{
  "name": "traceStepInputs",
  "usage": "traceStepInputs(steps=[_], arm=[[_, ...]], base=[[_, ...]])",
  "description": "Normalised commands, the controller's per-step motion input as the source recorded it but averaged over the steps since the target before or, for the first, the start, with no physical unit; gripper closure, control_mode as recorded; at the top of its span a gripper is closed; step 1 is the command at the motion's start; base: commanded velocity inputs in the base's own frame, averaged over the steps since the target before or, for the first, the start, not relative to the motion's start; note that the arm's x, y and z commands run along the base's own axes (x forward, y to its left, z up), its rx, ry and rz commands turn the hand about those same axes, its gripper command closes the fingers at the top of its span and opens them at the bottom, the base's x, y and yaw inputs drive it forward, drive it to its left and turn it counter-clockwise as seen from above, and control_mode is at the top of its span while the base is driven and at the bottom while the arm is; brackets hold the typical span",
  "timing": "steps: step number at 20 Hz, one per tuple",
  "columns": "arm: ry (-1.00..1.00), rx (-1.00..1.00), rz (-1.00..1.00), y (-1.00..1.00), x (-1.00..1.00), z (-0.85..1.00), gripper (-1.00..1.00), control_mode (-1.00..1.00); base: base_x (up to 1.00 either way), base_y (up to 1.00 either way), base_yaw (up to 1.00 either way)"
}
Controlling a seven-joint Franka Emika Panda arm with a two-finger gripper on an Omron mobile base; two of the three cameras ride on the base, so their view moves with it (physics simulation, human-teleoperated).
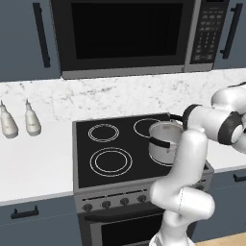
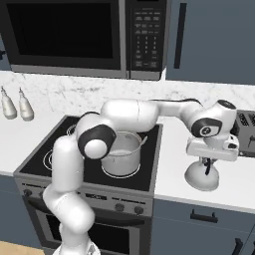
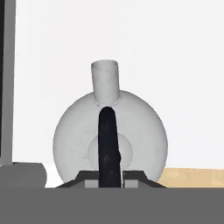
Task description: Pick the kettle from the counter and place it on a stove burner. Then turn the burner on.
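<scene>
Tool (image 2: 206,167) is pinched on thin dark arched handle of small squat silvery-white kettle (image 2: 201,177), which sits on white table (image 2: 234,187) right of black glass cooktop (image 2: 144,177). I'd lift straight, slow, w/o swing, bc steel pot (image 2: 121,152) is near.

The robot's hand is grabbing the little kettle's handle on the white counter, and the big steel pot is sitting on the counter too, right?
Not quite. The steel pot sits on the black cooktop, not on the counter; the right base view shows it. The rest holds: the gripper is shut on the handle of the kettle, which stands on the counter right of the stove.
</scene>
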Motion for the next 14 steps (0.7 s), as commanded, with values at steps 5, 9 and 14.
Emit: traceStepInputs(steps=[5, 9, 14], arm=[[-0.02, -0.17, 0.0, 0.83, -0.8, 0.74, 1.0, -1.0], [-0.12, -0.19, 0.0, 0.98, -0.57, 0.65, 1.0, -1.0], [-0.3, -0.16, 0.0, 1.0, -0.31, 0.48, 1.0, -1.0]], base=[[0.0, 0.0, 0.0], [0.0, 0.0, 0.0], [0.0, 0.0, 0.0]])
